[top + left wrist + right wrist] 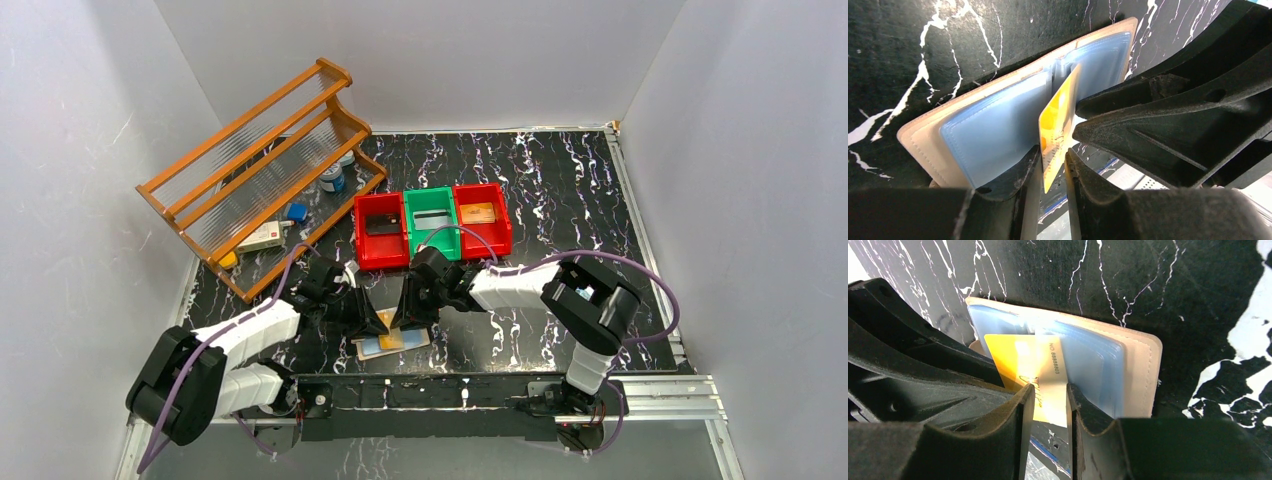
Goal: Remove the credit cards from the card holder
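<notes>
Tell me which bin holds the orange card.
The red bin at the row's right end. The other red bin holds a dark card, the green bin a grey card.

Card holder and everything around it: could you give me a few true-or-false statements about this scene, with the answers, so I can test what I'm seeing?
1. The card holder lies open on the table. True.
2. A yellow card sits between the left jaws. True.
3. All three bins are red. False: a green bin stands between the left red bin and the right red bin.
4. The wooden rack stands on the table's right side. False: it stands at the far left.
</notes>
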Tool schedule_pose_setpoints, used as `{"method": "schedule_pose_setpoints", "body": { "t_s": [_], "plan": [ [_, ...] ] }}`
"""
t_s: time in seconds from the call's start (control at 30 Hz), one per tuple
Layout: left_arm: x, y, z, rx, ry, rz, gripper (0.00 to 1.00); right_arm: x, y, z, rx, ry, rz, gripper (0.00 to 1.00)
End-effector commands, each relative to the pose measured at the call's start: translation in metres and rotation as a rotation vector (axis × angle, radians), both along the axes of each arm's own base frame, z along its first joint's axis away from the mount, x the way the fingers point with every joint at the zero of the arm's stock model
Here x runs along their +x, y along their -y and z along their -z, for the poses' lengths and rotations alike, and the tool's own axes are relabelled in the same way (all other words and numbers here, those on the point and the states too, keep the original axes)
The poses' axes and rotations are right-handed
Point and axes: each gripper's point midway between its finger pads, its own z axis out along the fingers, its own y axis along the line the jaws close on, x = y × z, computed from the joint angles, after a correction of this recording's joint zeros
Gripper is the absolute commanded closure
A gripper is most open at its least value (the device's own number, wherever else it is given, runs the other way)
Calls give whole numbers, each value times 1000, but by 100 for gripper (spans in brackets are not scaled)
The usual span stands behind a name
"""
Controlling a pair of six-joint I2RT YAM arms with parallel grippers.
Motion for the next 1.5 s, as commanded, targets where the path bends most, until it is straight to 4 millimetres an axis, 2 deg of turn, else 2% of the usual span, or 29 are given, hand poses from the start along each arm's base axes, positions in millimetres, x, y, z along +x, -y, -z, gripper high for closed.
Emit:
{"method": "schedule_pose_setpoints", "body": {
  "t_s": [0.0,0.23,0.47,0.63,0.87,1.1,1.27,1.47],
  "plan": [
    [-1,11,-9,-63,-9,36,78,-3,7,15,-53,-25,3,61],
    [1,12,-9,-68,-7,31,81,-3,7,16,-58,-27,6,62],
    [1,5,-8,-36,6,4,96,-2,9,16,-67,-22,9,62],
    [3,-3,-11,19,33,-8,99,7,13,10,-99,29,26,62],
    [15,-11,-30,54,129,-45,100,26,7,-43,-35,186,21,59],
    [22,-21,-47,102,188,-70,100,21,-18,-67,114,198,-42,55],
    [25,-32,-54,144,221,-114,100,11,-30,-62,162,162,-93,54],
    [28,-40,-63,164,261,-154,100,4,-23,-34,75,72,-81,53]
  ]
}}
